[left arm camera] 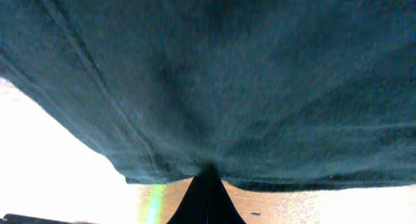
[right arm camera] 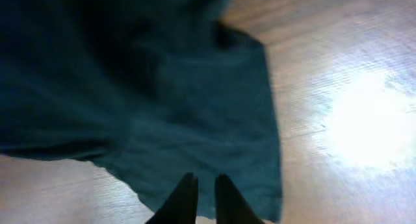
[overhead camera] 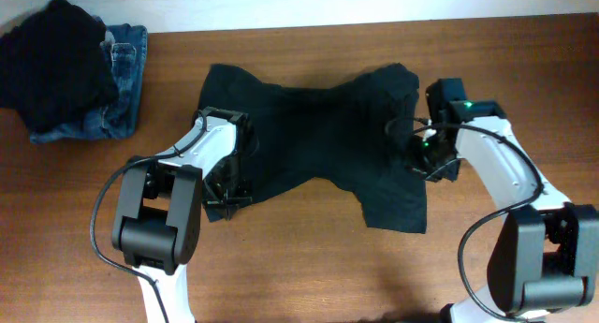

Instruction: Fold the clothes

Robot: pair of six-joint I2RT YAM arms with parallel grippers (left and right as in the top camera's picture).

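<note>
I am looking down on the T-shirt (overhead camera: 318,145), which is lying spread across the middle of the wooden table (overhead camera: 309,276), bunched narrow at its centre and flaring out toward both sides, with one corner hanging toward the near edge on my right. My left gripper (left arm camera: 208,175) is sitting at the shirt's left edge with its fingers pressed fully together, and they are pinching the hem of the dark cloth where it meets the wood. My right gripper (right arm camera: 206,188) is at the shirt's right side, near the sleeve end, with its two fingertips standing only slightly apart; a thin strip of cloth is showing in the gap between them, and I am not able to tell whether they are touching the fabric or hovering just above it. Far off at the table's back left corner, well apart from the shirt, a pair of blue jeans (overhead camera: 126,75) is lying folded with a black garment (overhead camera: 56,51) heaped on top.
</note>
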